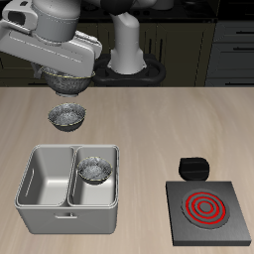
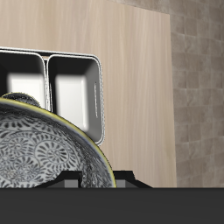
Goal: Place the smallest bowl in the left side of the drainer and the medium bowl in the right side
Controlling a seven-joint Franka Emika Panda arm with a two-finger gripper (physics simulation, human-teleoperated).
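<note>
The smallest bowl (image 1: 94, 170) lies in the left side of the drainer (image 1: 67, 210); in the wrist view only its rim (image 2: 17, 97) peeks over a nearer bowl. That nearer one is the medium bowl (image 1: 67, 117) (image 2: 44, 153), speckled inside, hanging over the table just behind the drainer (image 2: 96, 61). My gripper (image 1: 67, 101) (image 2: 96, 178) is above it and shut on its rim. The drainer's right side (image 1: 42, 179) holds nothing.
A wider metal bowl (image 1: 67, 81) sits on the table behind the drainer. A black stove with red rings (image 1: 206, 211) stands near the front edge, with a small black object (image 1: 192, 168) just behind it.
</note>
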